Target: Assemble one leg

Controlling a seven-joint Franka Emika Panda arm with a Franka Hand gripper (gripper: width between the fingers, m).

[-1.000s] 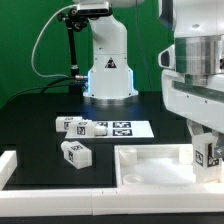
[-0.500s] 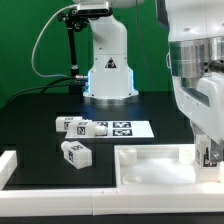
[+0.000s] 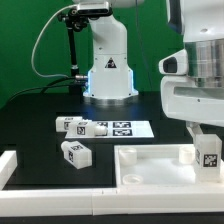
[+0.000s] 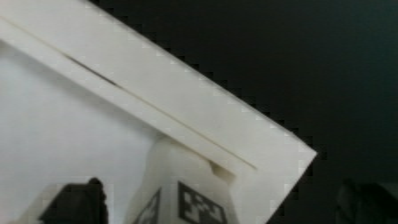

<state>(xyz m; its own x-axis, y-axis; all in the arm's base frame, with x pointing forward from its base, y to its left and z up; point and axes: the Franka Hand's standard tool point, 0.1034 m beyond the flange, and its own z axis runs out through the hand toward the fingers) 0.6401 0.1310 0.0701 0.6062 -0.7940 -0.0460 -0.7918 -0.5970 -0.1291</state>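
No legible words, brand names or numbers. Signs present: a triangular warning symbol on the lit front of the robot base (image 3: 108, 67); black-and-white square fiducial tags on the marker board (image 3: 124, 128), on two loose legs by the board's end at the exterior view's left, on a third loose leg (image 3: 75, 152) nearer the camera, and on the released leg (image 3: 208, 153) at the exterior view's right edge, whose tag also appears, blurred, in the wrist view (image 4: 199, 207); tag patterns carry no readable characters
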